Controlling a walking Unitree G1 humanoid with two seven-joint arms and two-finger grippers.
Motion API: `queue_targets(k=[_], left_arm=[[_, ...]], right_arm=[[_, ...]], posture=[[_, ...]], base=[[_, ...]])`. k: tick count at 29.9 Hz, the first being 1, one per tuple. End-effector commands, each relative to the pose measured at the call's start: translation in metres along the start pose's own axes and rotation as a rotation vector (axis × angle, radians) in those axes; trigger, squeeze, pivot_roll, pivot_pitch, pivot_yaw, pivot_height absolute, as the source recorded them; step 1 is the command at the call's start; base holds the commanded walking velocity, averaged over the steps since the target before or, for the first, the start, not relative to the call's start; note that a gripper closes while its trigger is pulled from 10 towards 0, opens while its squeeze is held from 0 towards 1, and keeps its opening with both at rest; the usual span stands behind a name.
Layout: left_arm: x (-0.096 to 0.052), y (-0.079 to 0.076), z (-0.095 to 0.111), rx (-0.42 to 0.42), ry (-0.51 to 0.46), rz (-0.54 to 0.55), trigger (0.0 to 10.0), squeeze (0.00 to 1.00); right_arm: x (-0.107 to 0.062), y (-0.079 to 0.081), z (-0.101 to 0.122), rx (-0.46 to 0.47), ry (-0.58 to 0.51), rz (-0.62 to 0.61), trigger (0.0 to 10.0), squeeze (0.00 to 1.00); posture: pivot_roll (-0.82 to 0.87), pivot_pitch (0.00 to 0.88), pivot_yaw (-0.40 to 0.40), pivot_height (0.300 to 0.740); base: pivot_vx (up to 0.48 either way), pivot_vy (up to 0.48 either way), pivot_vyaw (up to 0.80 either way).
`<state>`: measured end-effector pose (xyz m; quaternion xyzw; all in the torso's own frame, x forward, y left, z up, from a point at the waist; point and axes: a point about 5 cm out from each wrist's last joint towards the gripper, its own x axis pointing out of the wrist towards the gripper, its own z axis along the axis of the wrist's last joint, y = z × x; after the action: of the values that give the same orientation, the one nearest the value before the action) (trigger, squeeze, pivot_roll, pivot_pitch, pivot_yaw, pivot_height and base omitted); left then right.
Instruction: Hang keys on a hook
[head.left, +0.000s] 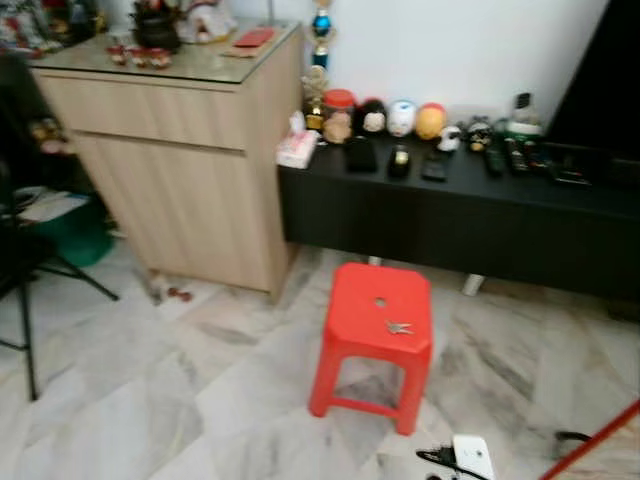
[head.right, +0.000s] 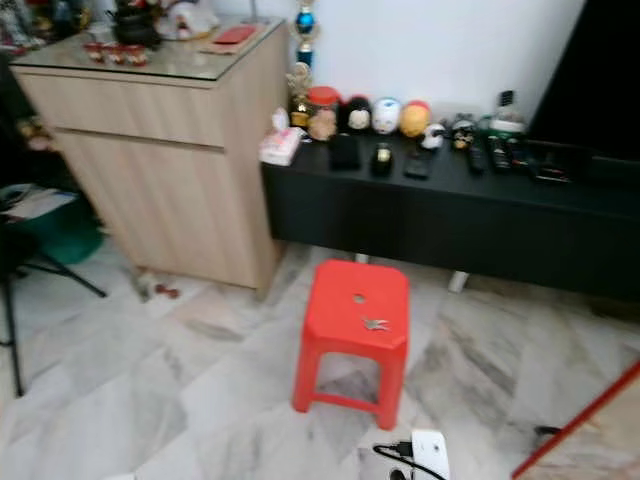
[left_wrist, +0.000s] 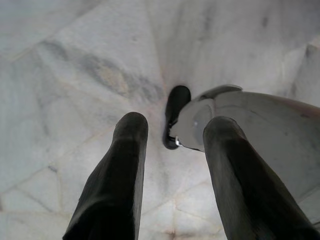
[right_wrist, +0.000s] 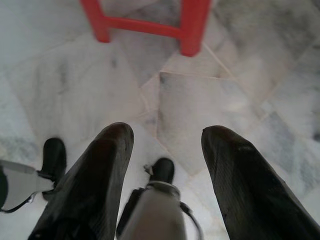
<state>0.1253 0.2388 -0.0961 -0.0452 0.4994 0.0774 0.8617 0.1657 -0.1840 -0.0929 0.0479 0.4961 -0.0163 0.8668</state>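
Keys (head.left: 399, 327) lie flat on the seat of the red stool (head.left: 355, 320), toward its right side, just past the small hole in the seat's middle; nothing is touching them.

Working left to right across what you see from the head: at the far left a dark chair (head.left: 22, 290) with thin black legs stands on the marble floor (head.left: 180, 400), with a green tub (head.left: 72, 232) behind it. Next comes the light wooden cabinet (head.left: 180, 170) against the wall, its glass top cluttered with small ornaments and a red packet (head.left: 254, 38). Just beside the cabinet's right edge starts the long black counter (head.left: 450, 215), carrying a tissue pack (head.left: 297, 149), a trophy (head.left: 320, 35), a row of round figurines (head.left: 400, 118) and several remote controls (head.left: 505, 158). The stool stands on the floor in front of that counter, apart from it. Near the stool's right front leg a white part of your right arm with a black cord comes into view, and a red rod (head.left: 590, 440) slants across the bottom right corner.

Your left gripper (left_wrist: 172, 165) hangs over bare floor above the robot's foot, fingers spread and grasping nothing. Your right gripper (right_wrist: 165, 172) likewise points at the floor, released and empty, with the stool's legs ahead of it.
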Motion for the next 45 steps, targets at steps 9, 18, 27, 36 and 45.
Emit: queue_targets(k=[9,18,27,36,45], left_arm=[[0.003,-0.005,0.01,-0.001,-0.024,-0.008,10.0,0.0],[0.002,-0.005,0.01,-0.009,-0.025,-0.006,10.0,0.0],[0.002,-0.004,0.009,-0.012,-0.024,-0.006,10.0,0.0],[0.002,-0.004,0.01,0.008,-0.021,-0.007,10.0,0.0],[0.002,-0.004,0.01,0.01,-0.02,-0.009,10.0,0.0]], right_arm=[[-0.002,-0.006,-0.003,-0.007,0.005,-0.006,10.0,0.0],[-0.002,-0.006,-0.004,0.049,-0.01,0.004,10.0,0.0],[-0.002,-0.004,-0.003,-0.055,-0.012,0.015,10.0,0.0],[0.0,0.015,-0.011,-0.043,-0.004,0.043,10.0,0.0],[-0.001,0.006,-0.008,-0.027,-0.017,0.009,10.0,0.0]], posture=[[0.13,0.0,-0.036,0.74],[0.13,0.0,-0.037,0.74],[0.13,0.0,-0.037,0.74],[0.14,0.0,-0.038,0.74],[0.13,0.0,-0.039,0.74]], base=[[0.0,0.0,0.44],[0.027,0.0,0.05],[0.247,0.0,0.26],[0.26,0.0,0.07],[0.264,0.0,0.0]])
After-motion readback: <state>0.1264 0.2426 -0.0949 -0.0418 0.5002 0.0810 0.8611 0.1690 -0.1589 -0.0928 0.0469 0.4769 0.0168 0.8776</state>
